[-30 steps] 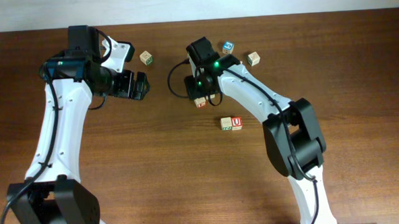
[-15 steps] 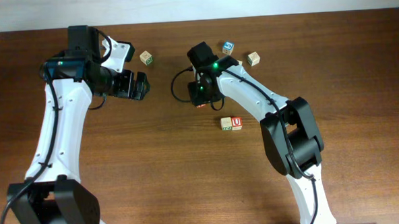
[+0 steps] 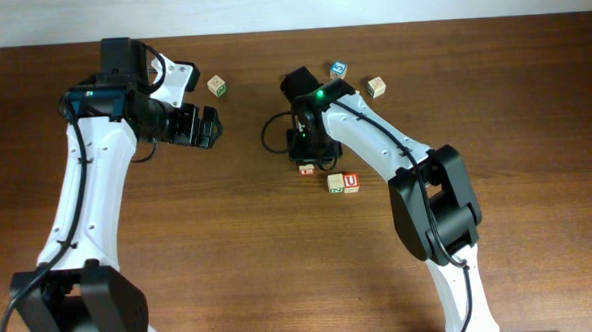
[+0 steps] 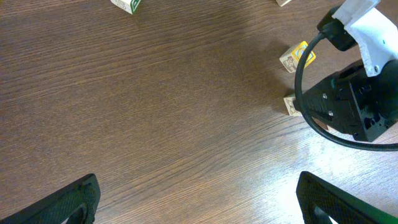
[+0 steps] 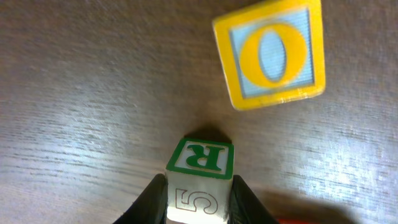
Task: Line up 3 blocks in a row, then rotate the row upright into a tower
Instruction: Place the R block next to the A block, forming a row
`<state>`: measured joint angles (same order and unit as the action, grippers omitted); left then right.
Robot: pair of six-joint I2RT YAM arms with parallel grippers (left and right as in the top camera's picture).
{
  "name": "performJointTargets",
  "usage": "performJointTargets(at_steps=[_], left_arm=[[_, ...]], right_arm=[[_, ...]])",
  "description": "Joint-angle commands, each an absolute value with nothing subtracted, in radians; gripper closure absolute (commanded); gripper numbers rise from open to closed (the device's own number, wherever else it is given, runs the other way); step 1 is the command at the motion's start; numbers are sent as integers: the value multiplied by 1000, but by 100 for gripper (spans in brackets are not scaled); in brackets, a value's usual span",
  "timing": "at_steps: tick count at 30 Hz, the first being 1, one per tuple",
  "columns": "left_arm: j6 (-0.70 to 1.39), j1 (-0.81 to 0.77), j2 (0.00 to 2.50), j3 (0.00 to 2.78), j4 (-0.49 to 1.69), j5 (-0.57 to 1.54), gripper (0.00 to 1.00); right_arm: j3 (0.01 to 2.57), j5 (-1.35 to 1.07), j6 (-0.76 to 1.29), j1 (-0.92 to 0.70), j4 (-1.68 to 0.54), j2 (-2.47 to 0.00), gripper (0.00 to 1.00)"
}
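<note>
My right gripper (image 5: 199, 186) is shut on a pale tan block (image 5: 200, 180); its fingers (image 5: 155, 199) press both sides. The block shows a green "R" on its far face and an outlined "5" toward the camera. From overhead this block (image 3: 306, 170) peeks out with a reddish mark just below the right gripper (image 3: 305, 154). To its right, the red block with a white "U" (image 3: 351, 183) touches a green-marked block (image 3: 335, 183). My left gripper (image 3: 210, 127) hangs open over bare wood (image 4: 198, 180), well left of the blocks.
A yellow-framed cube with an "O" (image 5: 270, 53) lies just beyond the held block. Farther back are a blue-faced cube (image 3: 339, 70), a tan cube (image 3: 376, 86) and another cube (image 3: 217, 85) near the left arm. The right arm's cable (image 3: 271, 135) loops out to the left.
The right gripper has closed on the tan block and carried it a little toward the front and right, nearer the two touching blocks. The left arm has stayed still.
</note>
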<state>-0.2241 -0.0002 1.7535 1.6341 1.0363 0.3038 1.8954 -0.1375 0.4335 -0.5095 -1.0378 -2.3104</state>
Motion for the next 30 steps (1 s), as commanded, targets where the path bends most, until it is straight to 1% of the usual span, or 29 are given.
performJointTargets(at_steps=[1,8,21,23,25,26,30], left_arm=[[-226,3,1752,1655,1037,318,1],[-226,3,1752,1655,1037,318,1],[-226,3,1752,1655,1037,318,1],[-226,3,1752,1655,1037,318,1],[-226,3,1752,1655,1037,318,1],[-226,3,1752,1655,1037,318,1],[-226,3,1752,1655,1037,318,1]], right_arm=[[1884,-125,455,-517,-1111,-2320,75],[1884,-123,454,-517,-1213,-2320,75],[1884,-120,453,-517,-1276,-2320,75],[1884,-120,451,-517,-1277,-2320,66],[1884,-120,450,-517,-1279,-2320,59],[1884,-120,450,-517,-1279,-2320,57],[1894,-120,450,-517,-1280,-2318,57]])
